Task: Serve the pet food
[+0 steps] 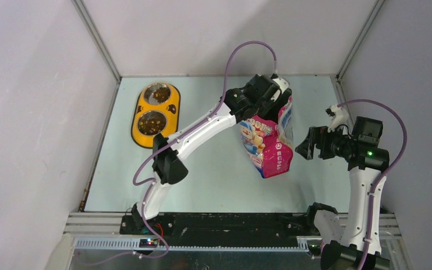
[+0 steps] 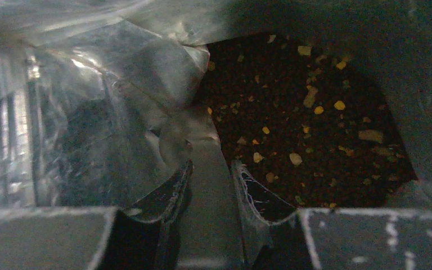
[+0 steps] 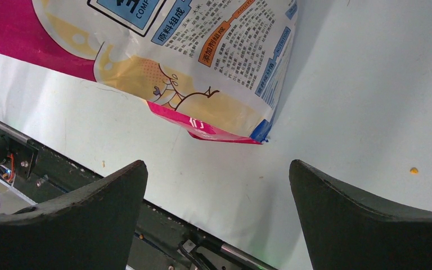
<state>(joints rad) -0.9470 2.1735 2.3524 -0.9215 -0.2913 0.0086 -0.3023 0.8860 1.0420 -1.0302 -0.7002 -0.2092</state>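
The left arm [image 1: 191,132] stretches from its base toward 1 o'clock with the wrist tipped downward, and the left pincer [image 1: 271,89] is closed narrowly on the top of a pet-food bag [image 2: 202,214]. The right arm [image 1: 363,185] stands upright, with the right pincer [image 1: 308,144] pointing to 9 o'clock, its jaws spread wide.

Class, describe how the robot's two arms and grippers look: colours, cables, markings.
Both arms: white shells, black joints. A purple cable runs along the left arm and the right arm, which shows a green light. The right gripper has black tapered fingers; the left gripper has dark, scuffed ones.
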